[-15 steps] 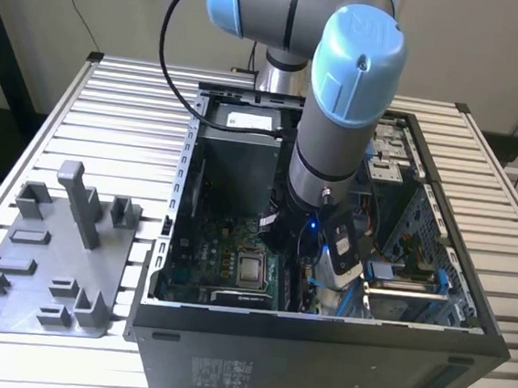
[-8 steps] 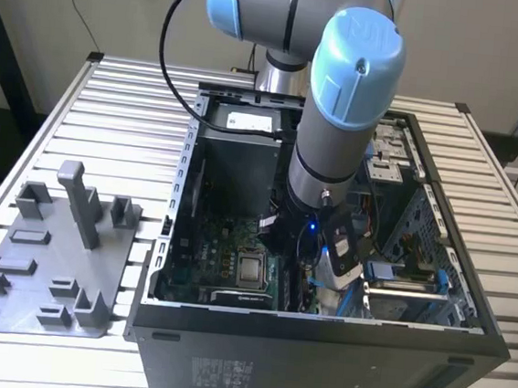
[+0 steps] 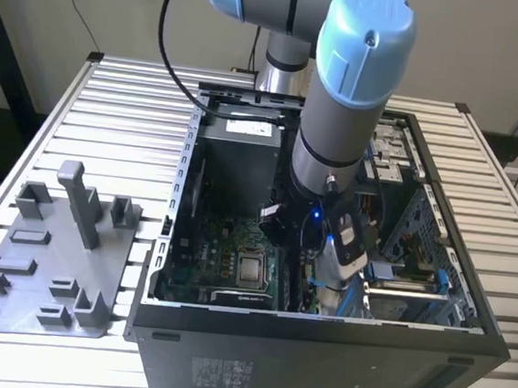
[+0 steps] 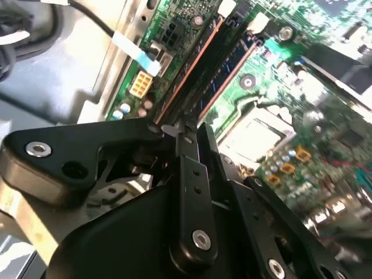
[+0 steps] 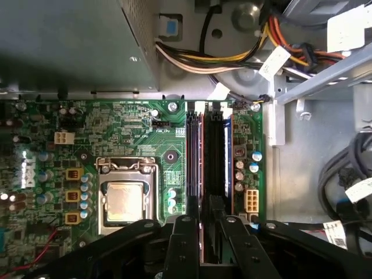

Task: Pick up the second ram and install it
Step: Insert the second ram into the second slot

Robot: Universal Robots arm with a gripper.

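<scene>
Exterior view: your arm (image 3: pixel 338 137) reaches down into the open case (image 3: pixel 318 346) on the bench (image 3: pixel 110 125) | first wrist view: jaws (image 5: pixel 201 232) part open down at the motherboard's ram (image 5: pixel 200 174) slots, where both rams already stand.

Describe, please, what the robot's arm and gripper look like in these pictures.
The arm is a silver-grey tube with light blue joint caps, and a black cable loops beside it. The gripper is matte black, built of flat linkage bars with silver screws at the pivots.
</scene>
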